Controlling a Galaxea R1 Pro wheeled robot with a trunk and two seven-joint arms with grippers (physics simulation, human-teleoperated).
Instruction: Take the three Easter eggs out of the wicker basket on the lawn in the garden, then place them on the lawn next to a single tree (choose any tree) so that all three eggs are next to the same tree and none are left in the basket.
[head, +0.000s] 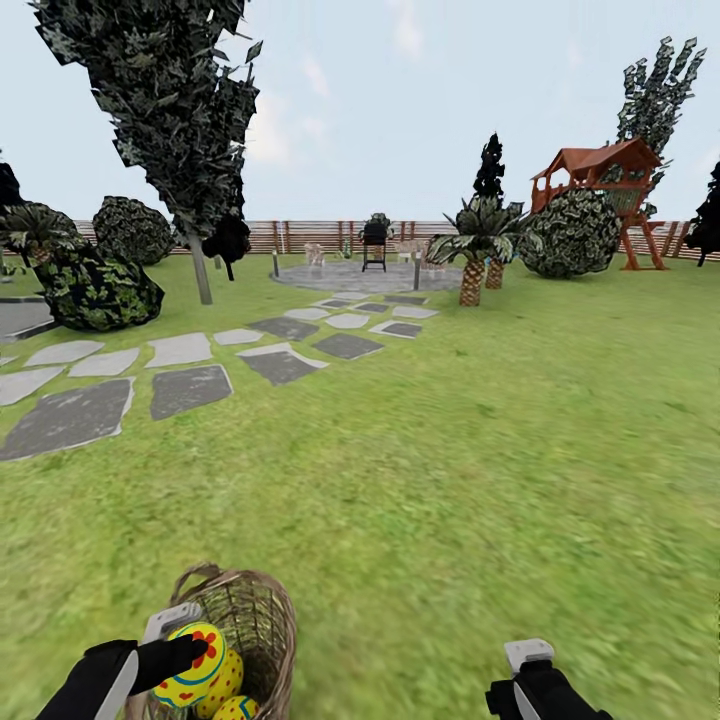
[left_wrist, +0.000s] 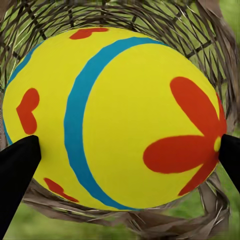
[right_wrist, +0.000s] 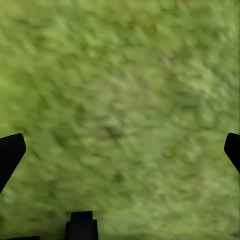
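The wicker basket (head: 262, 612) stands on the lawn (head: 450, 480) at the lower left, right in front of me. My left gripper (head: 186, 652) is shut on one Easter egg (head: 190, 668) at the basket's rim. Close up, this yellow egg (left_wrist: 120, 115) has a blue band and red flower, and a black fingertip (left_wrist: 17, 165) presses on each side, with wicker (left_wrist: 165, 15) behind. Two more eggs (head: 226, 682) (head: 236, 708) lie inside the basket below it. My right gripper (head: 527, 668) hangs open over bare grass (right_wrist: 120, 75), with nothing between its fingers.
A grey stepping-stone path (head: 190, 385) runs from the left to a round patio with a grill (head: 374, 245). A slim dark tree (head: 200, 270) and bushes (head: 95, 285) stand left, palms (head: 475, 250) and a red-roofed playhouse (head: 600, 170) right. A slat fence (head: 310, 235) closes the back.
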